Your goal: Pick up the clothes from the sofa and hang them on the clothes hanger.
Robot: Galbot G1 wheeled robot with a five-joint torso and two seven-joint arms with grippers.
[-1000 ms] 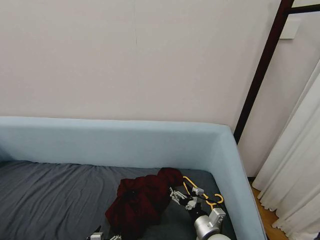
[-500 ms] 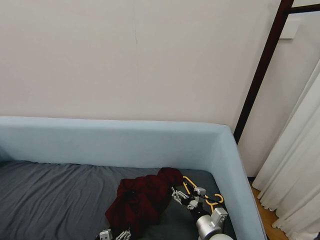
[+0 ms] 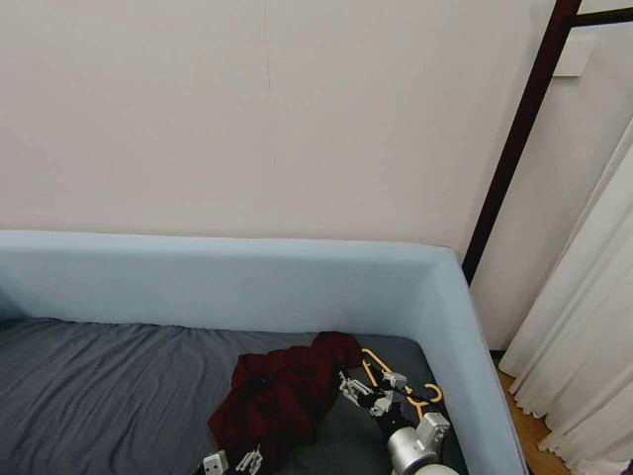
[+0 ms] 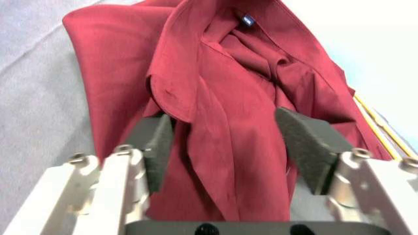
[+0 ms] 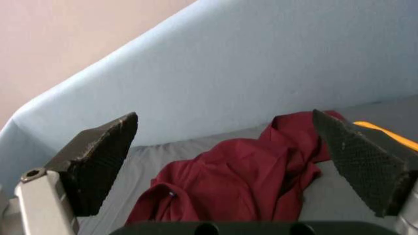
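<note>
**Two-sided hovering at a crumpled shirt**

Finding the dark red shirt (image 3: 282, 391) bunched in a heap on the gray seat (image 3: 99, 391) of the light blue sofa (image 3: 247, 287), close to the corner of backrest and right armrest.

Holding the left claw (image 3: 232, 463) low at the near end of the shirt, fingers spread apart and gripping nothing. Straddling a long fold of the red cloth with the two dark pads (image 4: 156, 147), one to each side, as seen from the left wrist. Leaving contact between pads and cloth impossible to judge. Catching a small blue label (image 4: 246, 19) inside the collar, at the far end of the heap.

Keeping the right claw (image 3: 368, 393) over the seat just beside the shirt's right edge, fingers wide apart and clamping nothing. Hovering there right by the yellow hanger (image 3: 376, 362), itself lying flat on the seat between the shirt and the armrest. Facing the shirt and the blue backrest from the right wrist, with a sliver of the hanger peeking out beside one pad.

Backing onto a plain pale wall (image 3: 247, 119), with a dark post (image 3: 514, 148) and a white curtain (image 3: 593, 346) standing off to the right of the sofa.
</note>
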